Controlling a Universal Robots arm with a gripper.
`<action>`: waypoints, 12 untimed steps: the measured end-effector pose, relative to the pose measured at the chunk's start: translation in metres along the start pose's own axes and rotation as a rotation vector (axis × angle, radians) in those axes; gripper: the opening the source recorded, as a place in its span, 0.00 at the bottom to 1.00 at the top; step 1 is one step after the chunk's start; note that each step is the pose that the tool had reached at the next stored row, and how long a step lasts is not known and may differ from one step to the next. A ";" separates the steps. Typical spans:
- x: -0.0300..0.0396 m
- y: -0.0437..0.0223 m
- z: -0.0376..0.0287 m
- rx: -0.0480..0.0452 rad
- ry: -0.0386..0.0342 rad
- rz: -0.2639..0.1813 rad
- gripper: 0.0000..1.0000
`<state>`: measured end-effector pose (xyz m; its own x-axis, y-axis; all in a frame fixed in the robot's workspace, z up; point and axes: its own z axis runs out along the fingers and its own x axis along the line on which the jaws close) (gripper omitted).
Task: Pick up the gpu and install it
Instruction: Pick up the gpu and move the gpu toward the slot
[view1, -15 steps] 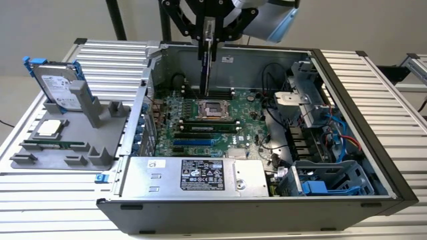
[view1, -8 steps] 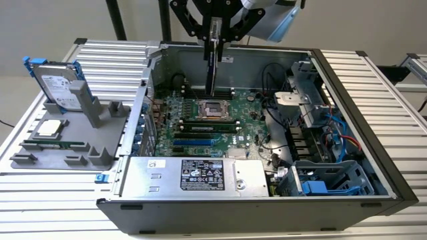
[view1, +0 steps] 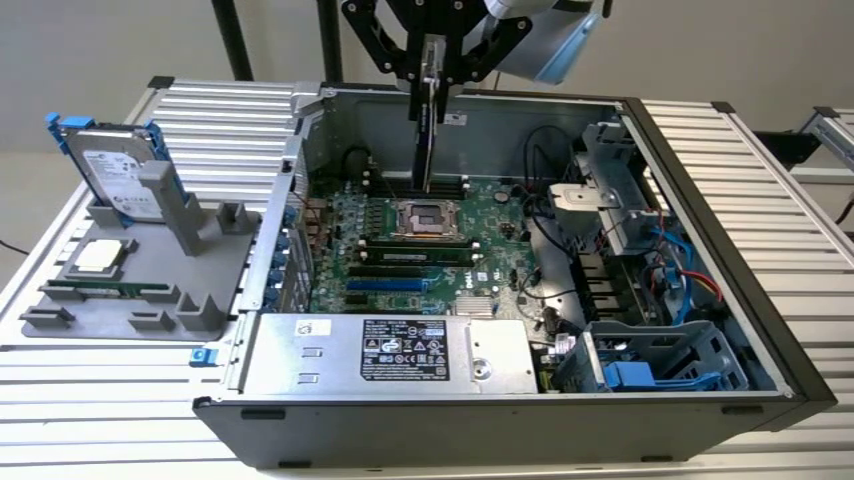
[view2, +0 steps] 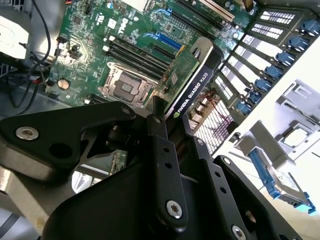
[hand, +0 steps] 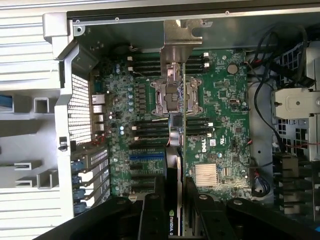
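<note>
My fingers (hand: 152, 212) are pinching the graphics card (view1: 427, 130) near its upper end. One presses the green board face and the other the black shroud, which is plainest in the second wrist view (view2: 192, 80). The card hangs upright over the open computer case (view1: 467, 430), with its lower end above the motherboard (view1: 501, 245), just behind the processor socket (view1: 427, 218). It looks to be clear of the board, though I cannot be sure from these angles. It sits in none of the slots. On the counter (view1: 120, 400), at the exterior view's left and well apart from the card, a hard drive (view1: 114, 170) stands upright in a grey holder (view1: 80, 320).
</note>
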<state>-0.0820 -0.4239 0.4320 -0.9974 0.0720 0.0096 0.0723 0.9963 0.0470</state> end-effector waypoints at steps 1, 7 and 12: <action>0.0000 0.0000 0.0000 0.0000 0.0000 0.000 0.00; 0.0000 0.0000 0.0000 0.0000 0.0001 0.000 0.00; 0.0000 0.0000 0.0000 0.0000 0.0002 0.000 0.00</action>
<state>-0.0820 -0.4239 0.4320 -0.9974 0.0720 0.0098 0.0723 0.9963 0.0470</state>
